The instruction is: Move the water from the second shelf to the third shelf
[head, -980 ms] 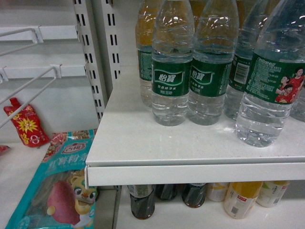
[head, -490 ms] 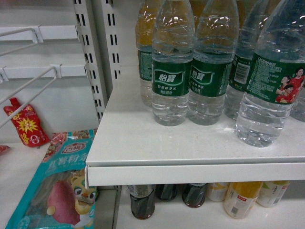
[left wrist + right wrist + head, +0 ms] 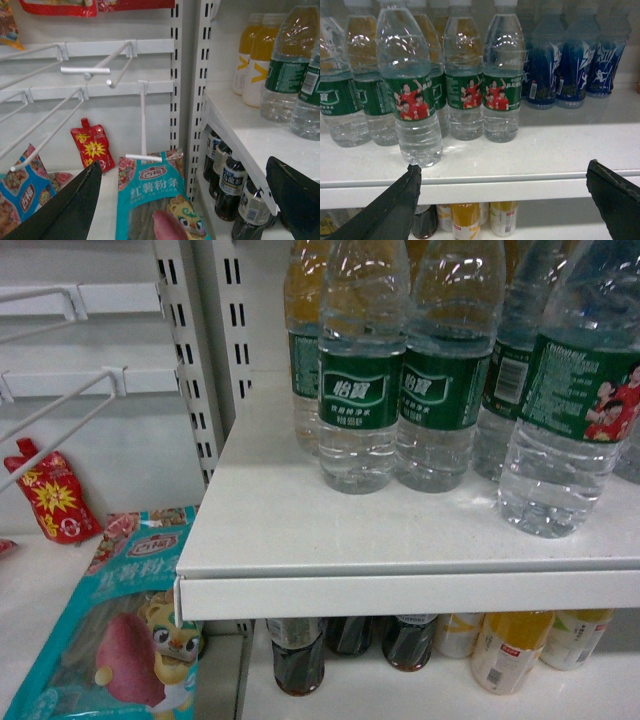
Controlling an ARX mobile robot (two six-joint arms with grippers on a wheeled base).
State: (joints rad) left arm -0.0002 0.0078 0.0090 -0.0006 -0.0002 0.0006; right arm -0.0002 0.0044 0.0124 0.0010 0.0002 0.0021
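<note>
Several clear water bottles with dark green labels stand on a white shelf [image 3: 290,530]. The water [image 3: 565,430] whose label shows red-shirted figures is at the right in the head view. In the right wrist view this water [image 3: 412,105] stands nearest the shelf edge [image 3: 520,187], with two more like it behind. My right gripper [image 3: 503,167] is open in front of that edge, its left finger just below the bottle, touching nothing. My left gripper [image 3: 183,167] is open and empty by the shelf's left end. Neither gripper shows in the head view.
Dark drink bottles [image 3: 298,660] and orange juice bottles [image 3: 510,650] fill the shelf below. Blue-labelled bottles [image 3: 572,65] stand right of the water. Left of the upright [image 3: 190,390] are wire hooks [image 3: 107,70], a teal snack bag [image 3: 120,630] and a red pouch [image 3: 50,495].
The head view has shifted slightly, so the shelf and bottles sit a little higher and further left in the frame. No bottle has moved on the shelf.
</note>
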